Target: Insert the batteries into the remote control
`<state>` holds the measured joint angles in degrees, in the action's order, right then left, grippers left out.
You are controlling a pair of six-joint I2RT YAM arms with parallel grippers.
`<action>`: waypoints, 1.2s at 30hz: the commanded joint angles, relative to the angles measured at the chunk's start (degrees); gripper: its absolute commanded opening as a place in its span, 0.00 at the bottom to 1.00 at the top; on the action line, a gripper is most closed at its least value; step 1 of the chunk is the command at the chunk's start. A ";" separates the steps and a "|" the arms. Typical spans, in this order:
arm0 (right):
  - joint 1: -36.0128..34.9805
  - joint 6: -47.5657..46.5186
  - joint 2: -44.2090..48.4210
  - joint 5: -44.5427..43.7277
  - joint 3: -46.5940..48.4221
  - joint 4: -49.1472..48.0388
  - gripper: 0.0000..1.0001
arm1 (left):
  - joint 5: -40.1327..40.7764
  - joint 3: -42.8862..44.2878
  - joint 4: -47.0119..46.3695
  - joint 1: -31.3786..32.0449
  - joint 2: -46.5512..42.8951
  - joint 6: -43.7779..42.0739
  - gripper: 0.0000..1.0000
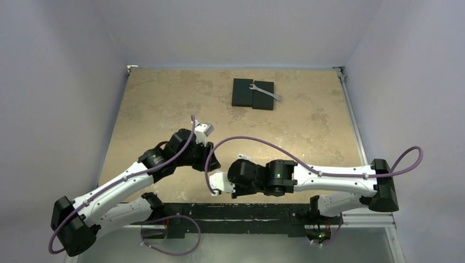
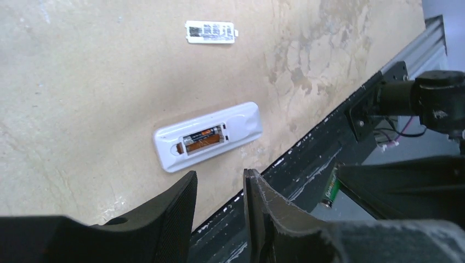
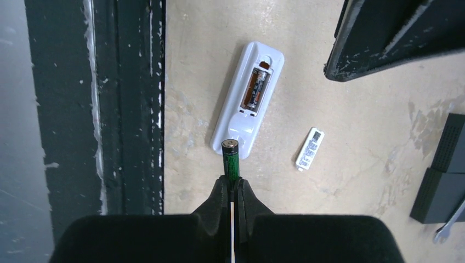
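The white remote control (image 3: 248, 98) lies back-up on the table near its front edge, also in the left wrist view (image 2: 207, 136). Its battery recess is uncovered, and one battery (image 3: 256, 87) lies in it. My right gripper (image 3: 232, 183) is shut on a second battery (image 3: 230, 159), green with a metal end, and holds it above the table just short of the remote's near end. That battery also shows in the left wrist view (image 2: 329, 192). My left gripper (image 2: 219, 181) is open and empty, and hovers close beside the remote.
The remote's white battery cover (image 3: 310, 149) lies loose on the table beyond the remote. Two black flat blocks (image 1: 253, 94) with a silver wrench (image 1: 266, 92) on them sit at the back. A black rail (image 3: 126, 109) runs along the front edge.
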<state>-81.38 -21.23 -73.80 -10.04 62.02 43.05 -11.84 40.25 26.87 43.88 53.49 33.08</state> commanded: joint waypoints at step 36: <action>12.96 10.71 -10.06 9.19 1.12 -5.87 0.00 | 9.73 -8.55 -10.58 -0.28 3.87 7.98 0.32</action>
<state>-69.36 -11.53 -82.76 -2.94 61.84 38.41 -2.92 32.97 19.70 43.88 56.90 39.97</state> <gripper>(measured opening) 0.028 0.324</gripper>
